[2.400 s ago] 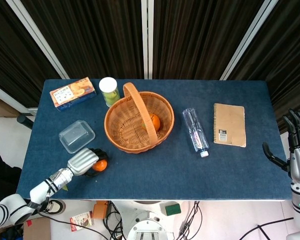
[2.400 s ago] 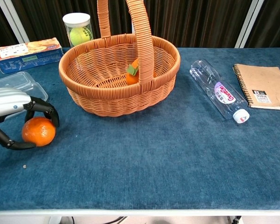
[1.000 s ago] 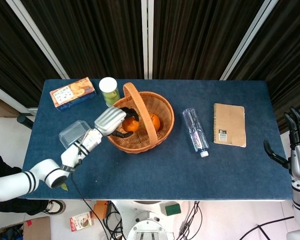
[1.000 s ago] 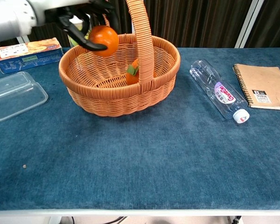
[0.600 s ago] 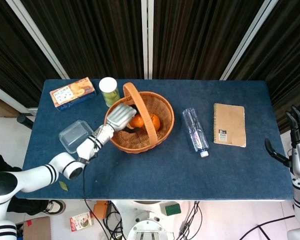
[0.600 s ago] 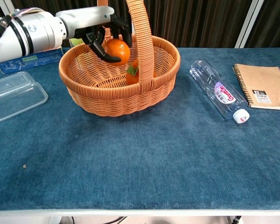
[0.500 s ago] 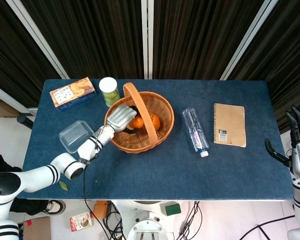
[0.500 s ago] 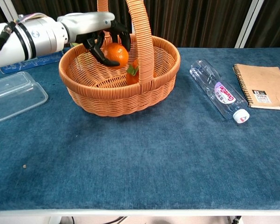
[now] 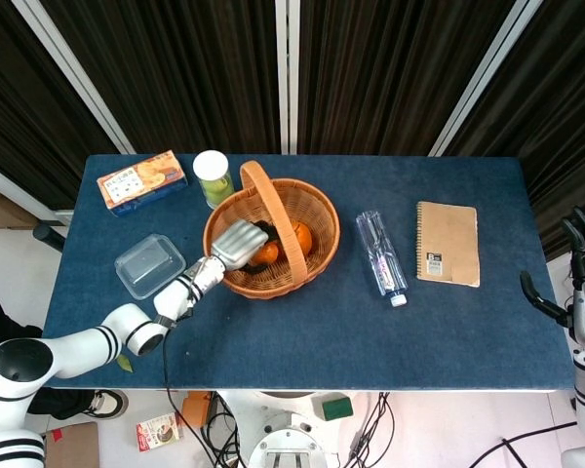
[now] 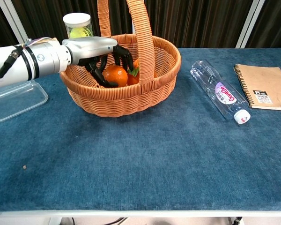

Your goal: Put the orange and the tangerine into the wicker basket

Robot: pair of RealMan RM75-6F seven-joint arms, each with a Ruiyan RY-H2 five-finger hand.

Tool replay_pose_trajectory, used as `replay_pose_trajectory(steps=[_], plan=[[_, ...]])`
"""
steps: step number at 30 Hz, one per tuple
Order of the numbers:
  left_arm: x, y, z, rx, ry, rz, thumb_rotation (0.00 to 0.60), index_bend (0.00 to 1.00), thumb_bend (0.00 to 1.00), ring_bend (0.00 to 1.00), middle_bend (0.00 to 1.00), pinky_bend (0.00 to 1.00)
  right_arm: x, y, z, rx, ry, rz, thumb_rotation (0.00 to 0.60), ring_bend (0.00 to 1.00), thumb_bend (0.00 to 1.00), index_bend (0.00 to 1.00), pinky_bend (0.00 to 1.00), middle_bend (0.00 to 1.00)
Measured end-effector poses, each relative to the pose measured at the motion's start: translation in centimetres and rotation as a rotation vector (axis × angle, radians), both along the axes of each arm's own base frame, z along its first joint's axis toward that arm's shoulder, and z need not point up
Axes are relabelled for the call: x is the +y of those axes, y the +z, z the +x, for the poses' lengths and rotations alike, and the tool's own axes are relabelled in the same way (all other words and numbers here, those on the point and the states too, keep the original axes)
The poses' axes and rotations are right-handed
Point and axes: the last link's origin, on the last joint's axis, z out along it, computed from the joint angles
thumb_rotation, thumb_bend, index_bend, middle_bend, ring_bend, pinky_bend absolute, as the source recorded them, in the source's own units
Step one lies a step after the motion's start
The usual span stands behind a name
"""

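The left robot hand (image 10: 100, 54) reaches down inside the round woven wicker basket (image 10: 117, 101), its dark fingers (image 10: 124, 56) curled around the round orange fruit (image 10: 115, 75); whether it has let go I cannot tell. Just beyond that hand, touching the fruit, lies the larger leafy tangerine (image 10: 133, 75). The fruit looks firm, light and smooth-skinned, likely to roll, so a cupped wrap over its top suits. The right robot hand (image 9: 583, 292) hangs spread and empty off the desk (image 10: 178, 154) edge.
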Motion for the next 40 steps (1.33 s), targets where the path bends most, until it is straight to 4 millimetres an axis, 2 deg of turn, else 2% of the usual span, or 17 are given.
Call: replay_pose_trajectory(steps=[3, 10, 14, 17, 20, 23, 26, 28, 31, 33, 36, 40], plan=[[-0.1, 0.4, 0.0, -0.015, -0.005, 0.007, 0.6, 0.11, 0.28, 0.05, 0.07, 0.32, 0.1, 0.1, 0.1, 0.002, 0.005, -0.002, 0.6, 0.0, 0.33, 0.0, 0.0, 0.0], [-0.7, 2.5, 0.0, -0.05, -0.027, 0.02, 0.6, 0.12, 0.28, 0.08, 0.1, 0.32, 0.6, 0.5, 0.5, 0.004, 0.018, -0.014, 0.6, 0.0, 0.33, 0.0, 0.0, 0.0], [-1.7, 5.0, -0.2, -0.091, -0.04, 0.043, 0.6, 0.16, 0.28, 0.1, 0.13, 0.33, 1.2, 0.9, 0.6, 0.01, 0.021, -0.027, 0.6, 0.0, 0.33, 0.0, 0.0, 0.0], [-2.9, 8.0, -1.1, -0.117, -0.044, 0.086, 0.6, 0.19, 0.28, 0.18, 0.22, 0.4, 1.6, 0.9, 0.3, 0.009, 0.01, -0.024, 0.6, 0.0, 0.33, 0.0, 0.0, 0.0], [-4.3, 11.6, -3.6, -0.122, -0.032, 0.179, 0.6, 0.25, 0.28, 0.22, 0.27, 0.45, 2.2, 0.8, -0.3, 0.009, -0.007, -0.02, 0.6, 0.0, 0.33, 0.0, 0.0, 0.0], [-6.6, 14.3, -7.4, -0.124, 0.011, 0.286, 0.6, 0.3, 0.28, 0.23, 0.29, 0.45, 2.8, 0.4, -1.2, 0.019, -0.031, -0.012, 0.6, 0.0, 0.33, 0.0, 0.0, 0.0], [-9.9, 16.7, -11.7, -0.111, 0.071, 0.403, 0.6, 0.31, 0.25, 0.22, 0.29, 0.43, 3.4, 0.0, -2.5, 0.044, -0.075, 0.003, 0.6, 0.0, 0.32, 0.0, 0.0, 0.0], [-12.6, 18.0, -14.9, -0.089, 0.125, 0.485, 0.6, 0.27, 0.21, 0.15, 0.22, 0.39, 3.7, -0.4, -3.8, 0.076, -0.131, 0.026, 0.6, 0.0, 0.31, 0.0, 0.0, 0.0], [-16.7, 19.0, -19.2, -0.028, 0.215, 0.55, 0.6, 0.19, 0.16, 0.06, 0.13, 0.31, 4.0, -1.2, -5.8, 0.129, -0.238, 0.079, 0.6, 0.0, 0.29, 0.0, 0.0, 0.0], [-19.0, 19.0, -21.4, 0.017, 0.262, 0.557, 0.597, 0.17, 0.14, 0.04, 0.11, 0.28, 4.3, -1.9, -7.2, 0.162, -0.321, 0.134, 0.6, 0.0, 0.29, 0.0, 0.0, 0.0], [-21.0, 18.6, -23.5, 0.052, 0.298, 0.542, 0.587, 0.16, 0.14, 0.03, 0.09, 0.25, 4.8, -3.1, -9.0, 0.202, -0.433, 0.225, 0.6, 0.0, 0.28, 0.0, 0.0, 0.0], [-21.9, 18.5, -24.1, 0.04, 0.295, 0.533, 0.561, 0.16, 0.14, 0.03, 0.09, 0.24, 5.3, -4.5, -10.5, 0.244, -0.524, 0.316, 0.6, 0.0, 0.28, 0.0, 0.0, 0.0]])
